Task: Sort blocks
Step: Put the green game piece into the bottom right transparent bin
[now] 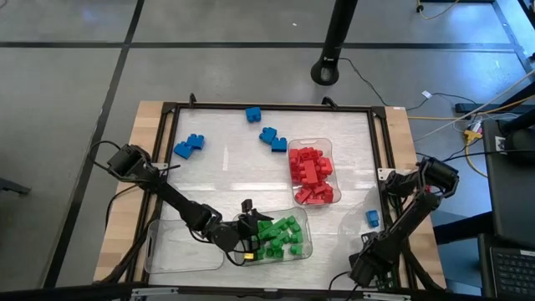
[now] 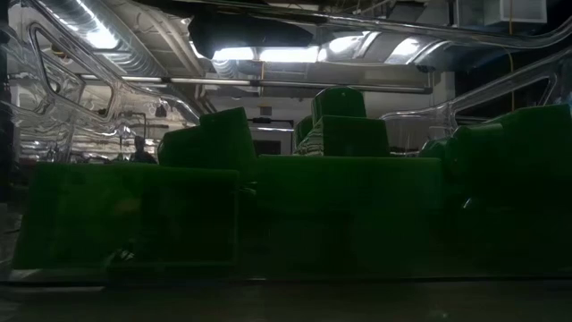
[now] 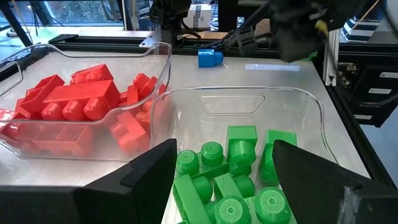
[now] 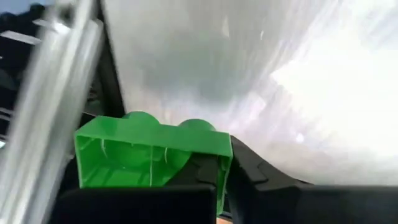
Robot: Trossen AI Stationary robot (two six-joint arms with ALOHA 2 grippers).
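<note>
At the near edge of the desk (image 1: pixel 226 180) the right gripper (image 4: pixel 221 186) sits low at the right corner, its jaws closed on a green brick (image 4: pixel 152 155) that fills the right wrist view; in the high view the gripper itself is hard to make out among the dark arm links there; just beyond it a lone blue brick (image 1: pixel 372 218) lies on the desk near the right rail. Also near the front, the left gripper (image 1: pixel 247 237) hovers over the left end of the clear tray of green bricks (image 1: pixel 281 237), its jaws parted fairly wide with nothing between them; the left wrist view looks down past both fingers (image 3: pixel 146 180) onto the green pile (image 3: pixel 233 186); beside that tray, toward the left, lies another clear tray (image 1: pixel 180 251) with no bricks visible in it. Farther back, right of centre, a third clear tray (image 1: pixel 322 146) holds the red bricks (image 1: pixel 311 174), and it stands just beyond the green one. At the far side, blue bricks lie loose on the desk: a pair by the red tray's far corner (image 1: pixel 272 139), one near the back rail (image 1: pixel 253 114), and a cluster toward the left (image 1: pixel 190 145).
</note>
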